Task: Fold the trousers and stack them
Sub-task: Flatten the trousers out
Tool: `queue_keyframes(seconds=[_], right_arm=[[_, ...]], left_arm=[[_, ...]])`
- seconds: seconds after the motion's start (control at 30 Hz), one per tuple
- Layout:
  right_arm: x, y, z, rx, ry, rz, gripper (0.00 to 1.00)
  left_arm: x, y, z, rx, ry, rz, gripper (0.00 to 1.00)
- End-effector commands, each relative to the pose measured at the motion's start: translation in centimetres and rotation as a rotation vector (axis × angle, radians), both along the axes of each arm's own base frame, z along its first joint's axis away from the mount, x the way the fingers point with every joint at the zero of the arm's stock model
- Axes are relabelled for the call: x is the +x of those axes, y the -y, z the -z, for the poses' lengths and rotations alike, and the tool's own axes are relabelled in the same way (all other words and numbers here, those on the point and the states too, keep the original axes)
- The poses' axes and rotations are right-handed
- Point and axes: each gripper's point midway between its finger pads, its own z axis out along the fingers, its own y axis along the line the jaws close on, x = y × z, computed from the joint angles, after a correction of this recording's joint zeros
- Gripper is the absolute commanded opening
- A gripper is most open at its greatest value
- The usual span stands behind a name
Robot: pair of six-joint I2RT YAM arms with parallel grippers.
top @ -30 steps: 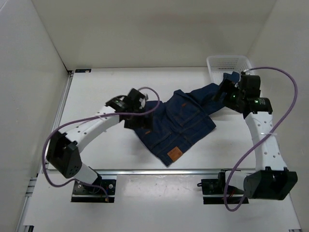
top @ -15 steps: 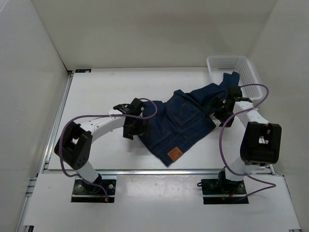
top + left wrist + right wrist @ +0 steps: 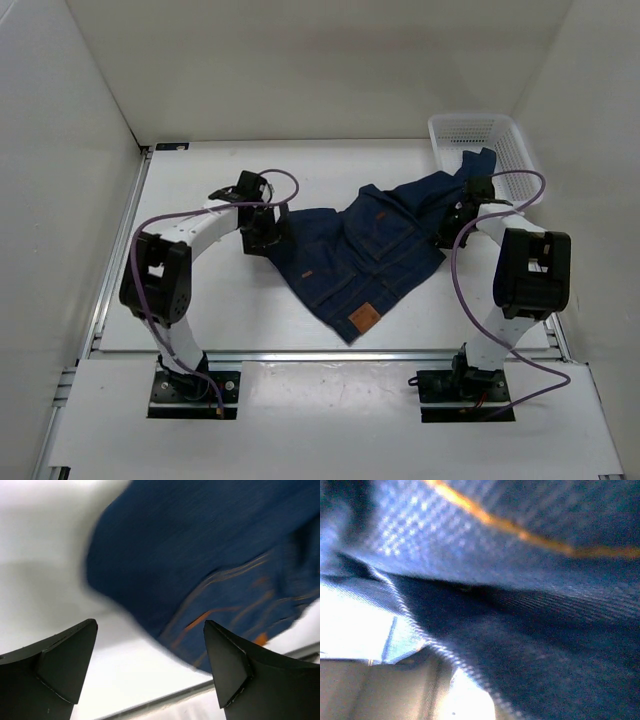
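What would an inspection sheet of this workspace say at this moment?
Surface: white table, no stains seen.
Job's things: trousers, dark denim with orange stitching, spread crumpled mid-table, not folded; one leg reaches the basket.
Clutter: white mesh basket at the far right corner.
Claws: left claw open, above the trousers' left edge, holding nothing. Right claw down at the trouser leg; its camera shows mostly denim, so its grip cannot be told.
Cables: left purple cable loops along the left arm; right purple cable loops along the right arm.
Surroundings: white walls on three sides; metal rail at the near edge.
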Motion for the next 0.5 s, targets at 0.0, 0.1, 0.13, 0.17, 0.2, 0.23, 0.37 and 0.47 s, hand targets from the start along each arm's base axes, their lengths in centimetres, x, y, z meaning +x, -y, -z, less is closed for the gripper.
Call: queue_keyframes(seconds=[0.0, 0.1, 0.13, 0.17, 0.2, 0.23, 0.37, 0.47], right_arm=[[1.4, -1.6, -0.8, 0.077, 0.043, -0.038, 0.26], [1.9, -2.7, -3.1, 0.064, 0.097, -0.070, 0.00], [1.7, -3.1, -3.8, 0.064, 0.096, -0.079, 0.00], [2.5, -3.0, -4.8, 0.037, 0.119, -0.090, 0.00], [2.5, -3.8, -5.5, 0.023, 0.129, -0.110, 0.00], [2.3, -4.2, -6.1, 0.007, 0.128, -0.128, 0.00], [3.1, -6.8, -9.6, -0.010, 0.199, -0.199, 0.00], [3.8, -9.5, -13.0, -0.017, 0.258, -0.260, 0.00]], left_arm=[[1.9, 3.6, -1.7, -0.129, 0.041, 0.099, 0.98], [2.2, 4.4, -1.4, -0.159, 0.026, 0.136, 0.68], [2.5, 4.7, -1.6, -0.169, 0.029, 0.140, 0.53], [2.4, 4.8, -1.7, -0.178, 0.026, 0.144, 0.35], [2.9, 4.7, -2.1, -0.189, 0.035, 0.139, 0.11], [2.8, 4.8, -2.7, -0.200, 0.044, 0.143, 0.10], [4.5, 2.4, -7.1, -0.213, 0.168, 0.083, 0.10], [6.2, -1.6, -10.8, -0.164, 0.293, -0.034, 0.10]])
